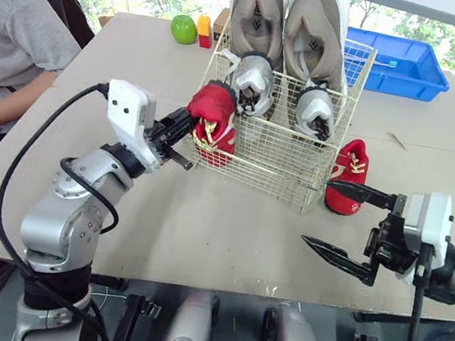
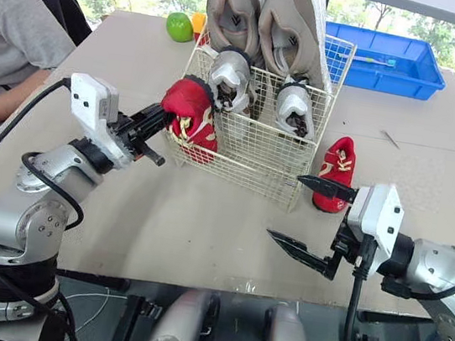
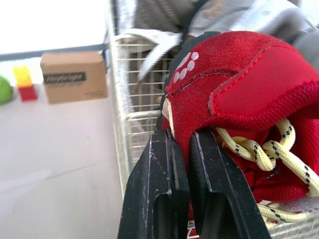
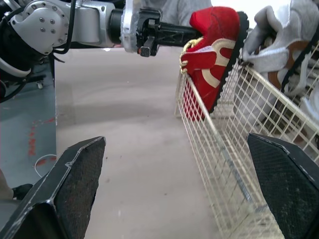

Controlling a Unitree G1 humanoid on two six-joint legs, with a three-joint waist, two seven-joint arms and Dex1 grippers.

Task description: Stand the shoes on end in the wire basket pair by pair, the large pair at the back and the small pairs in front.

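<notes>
The wire basket (image 1: pixel 281 178) stands mid-table. A large beige pair (image 1: pixel 287 18) stands on end along its back, with two small grey shoes (image 1: pixel 253 81) upright in front of them. My left gripper (image 1: pixel 186 124) is shut on the heel collar of a small red shoe (image 1: pixel 215 116), held toe-down at the basket's front left corner with its lower part behind the wire. In the left wrist view the black fingers (image 3: pixel 159 189) pinch the red shoe (image 3: pixel 239 84). A second red shoe (image 1: pixel 348 175) lies on the table right of the basket. Near it, my right gripper (image 1: pixel 316 212) hangs open and holds nothing.
A green apple (image 1: pixel 184 29), a red-and-yellow block (image 1: pixel 204 30) and a cardboard box (image 3: pixel 75 77) sit at the back left. A blue bin (image 1: pixel 403 64) stands behind the basket on the right. A person (image 1: pixel 7 46) sits at the table's left side.
</notes>
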